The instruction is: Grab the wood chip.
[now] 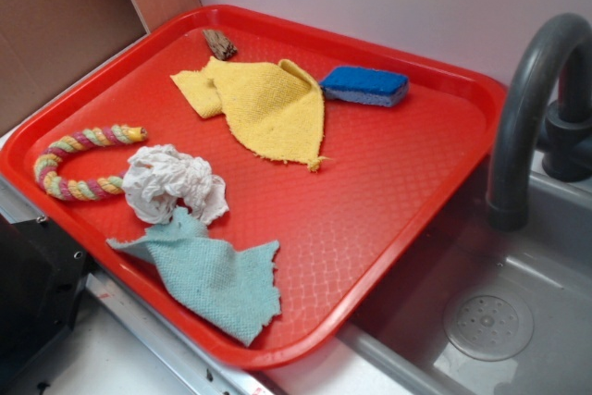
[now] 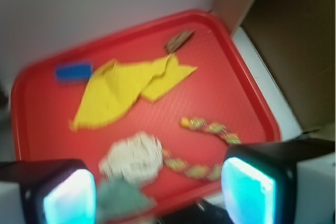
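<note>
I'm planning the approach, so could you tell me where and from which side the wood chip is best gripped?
Probably from above, pinching the wood chip across its narrow width. It lies flat at the red tray's far rim, with the yellow cloth just beside it, so a sideways approach looks crowded. The gripper is open, well away from it.

Exterior view: we saw even, bright light, sharp focus, soft shadows.
Wrist view: we found everything blurred; the glossy red plastic tray (image 2: pixel 31 129) looked vivid.

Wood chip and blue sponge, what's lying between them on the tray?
In the exterior view, only the yellow cloth's raised top fold sits between the wood chip and the blue sponge; otherwise bare red tray.
</note>
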`<state>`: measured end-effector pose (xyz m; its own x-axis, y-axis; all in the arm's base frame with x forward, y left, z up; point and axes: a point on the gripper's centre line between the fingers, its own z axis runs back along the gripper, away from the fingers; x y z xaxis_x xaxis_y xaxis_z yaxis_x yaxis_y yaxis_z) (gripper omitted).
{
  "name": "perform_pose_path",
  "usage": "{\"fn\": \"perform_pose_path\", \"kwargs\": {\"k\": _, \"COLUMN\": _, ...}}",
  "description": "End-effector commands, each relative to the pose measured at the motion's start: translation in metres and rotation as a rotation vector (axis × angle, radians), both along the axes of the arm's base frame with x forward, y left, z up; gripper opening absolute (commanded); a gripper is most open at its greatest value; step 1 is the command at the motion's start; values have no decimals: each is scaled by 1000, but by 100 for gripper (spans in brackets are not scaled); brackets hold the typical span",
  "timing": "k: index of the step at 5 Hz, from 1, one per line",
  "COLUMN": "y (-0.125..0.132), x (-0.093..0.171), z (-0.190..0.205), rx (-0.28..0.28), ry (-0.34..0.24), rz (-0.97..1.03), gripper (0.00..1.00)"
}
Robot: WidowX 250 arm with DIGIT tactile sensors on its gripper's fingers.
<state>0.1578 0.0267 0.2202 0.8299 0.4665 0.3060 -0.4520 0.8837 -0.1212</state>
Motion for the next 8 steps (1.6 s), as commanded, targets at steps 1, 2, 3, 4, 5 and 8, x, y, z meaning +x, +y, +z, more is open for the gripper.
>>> {"fn": "perform_pose_path", "kwargs": {"k": 1, "y": 51, "x": 64, "z": -48, "rx": 184, "ry": -165, "rz": 515, "gripper": 100}}
{"fn": "perform_pose_path", "kwargs": {"k": 2, "y": 72, "x": 80, "z": -67, "rx": 254, "ry": -169, "rz": 761, "gripper": 100}}
{"fn": "perform_pose_path", "kwargs": {"k": 3, "y": 72, "x": 95, "z": -88, "rx": 343, "ry": -184, "rz": 815, "gripper": 100}}
{"fn": "perform_pose_path", "kwargs": {"k": 4, "y": 74, "x": 109, "z": -106, "rx": 373, "ry": -182, "rz": 793, "gripper": 100}}
{"fn": "perform_pose_path", "kwargs": {"k": 5, "y": 76, "x": 121, "z": -121, "rx": 386, "ry": -211, "rz": 746, "gripper": 100}}
{"fn": "perform_pose_path", "kwargs": {"k": 8, "y": 99, "x": 148, "z": -166, "rx": 279, "ry": -225, "rz": 636, "gripper": 100}}
